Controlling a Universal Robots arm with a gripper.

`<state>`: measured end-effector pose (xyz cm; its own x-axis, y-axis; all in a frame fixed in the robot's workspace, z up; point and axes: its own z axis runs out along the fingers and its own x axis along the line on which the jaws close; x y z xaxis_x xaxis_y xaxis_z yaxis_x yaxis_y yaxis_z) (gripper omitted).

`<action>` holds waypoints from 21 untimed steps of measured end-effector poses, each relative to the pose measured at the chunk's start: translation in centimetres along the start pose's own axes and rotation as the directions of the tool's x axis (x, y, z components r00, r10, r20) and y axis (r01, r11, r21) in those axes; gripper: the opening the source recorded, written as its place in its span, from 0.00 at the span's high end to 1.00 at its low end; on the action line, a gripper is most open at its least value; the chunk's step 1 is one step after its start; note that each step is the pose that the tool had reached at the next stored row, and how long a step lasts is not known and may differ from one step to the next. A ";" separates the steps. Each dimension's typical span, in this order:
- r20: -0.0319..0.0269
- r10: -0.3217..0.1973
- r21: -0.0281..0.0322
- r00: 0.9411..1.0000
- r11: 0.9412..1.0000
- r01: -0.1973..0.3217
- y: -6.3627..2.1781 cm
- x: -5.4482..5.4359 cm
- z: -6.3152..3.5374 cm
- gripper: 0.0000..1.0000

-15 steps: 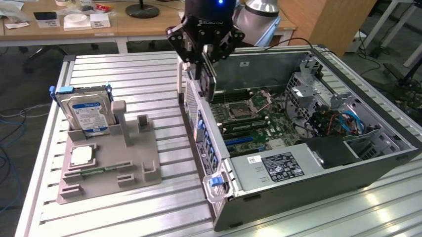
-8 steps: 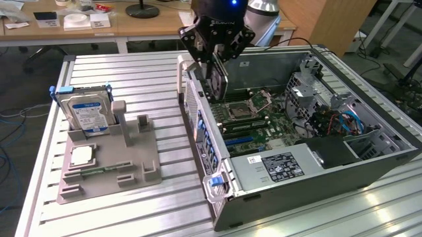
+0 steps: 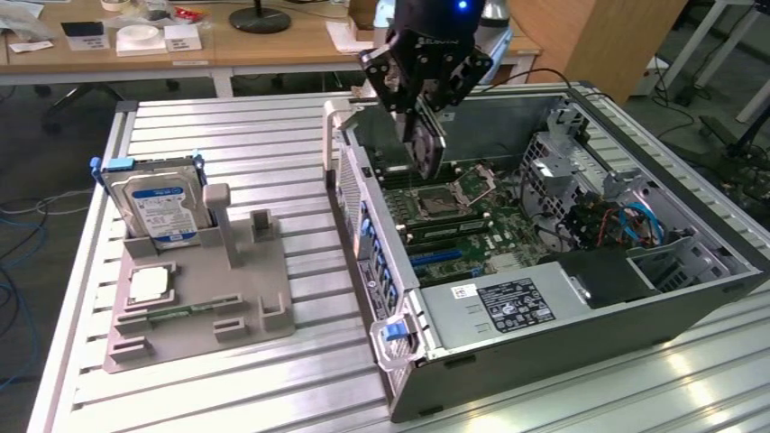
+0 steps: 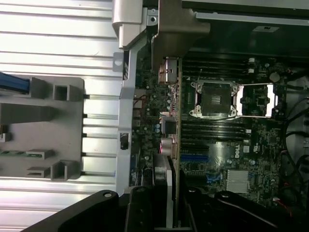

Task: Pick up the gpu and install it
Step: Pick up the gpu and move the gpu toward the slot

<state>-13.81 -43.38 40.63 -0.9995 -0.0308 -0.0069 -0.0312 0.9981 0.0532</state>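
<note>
Exterior view, left side: grey holder [image 3: 198, 316] sits on the slatted table [image 3: 229, 135] and carries the blue-labelled hard drive [image 3: 157, 206] on edge and a square chip [image 3: 147, 284] lying flat; neither is touched. Centre: open computer case [image 3: 361, 225] lies on its side, and the gripper [image 3: 419, 101] hangs over its rear end, jaws clamped on the gpu [image 3: 427, 144]. The card is held on edge, hanging down into the case opening over the motherboard [image 3: 463, 225], near the rear wall. Wrist view confirms this: gripper [image 4: 169, 208] pinches the gpu [image 4: 170, 130], seen as a thin strip between the case's rear wall and the processor socket [image 4: 215, 99]. Cannot tell whether the card's lower edge touches a slot. Right side of the exterior view: power supply [image 3: 511, 307] with its label, and blue cables [image 3: 637, 221] by the drive bay, well apart from the card. Handling judgement: the gpu looks light, thin and stiff, so it should not sag in a single pinch, but it is likely fragile, with small parts on its faces and a contact edge that should stay clear. Best hold appears to be the upper board edge, opposite the contacts, squeezed across the flat faces as here. A thin card could twist in the jaws if it meets a slot off-line.
</note>
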 end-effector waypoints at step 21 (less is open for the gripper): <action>0.002 0.000 0.000 1.000 1.000 0.000 -0.23 -9.2 0.16 0.72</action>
<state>-4.65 -43.31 40.52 -0.9995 -0.0309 -0.0093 -0.0313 0.9981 0.0530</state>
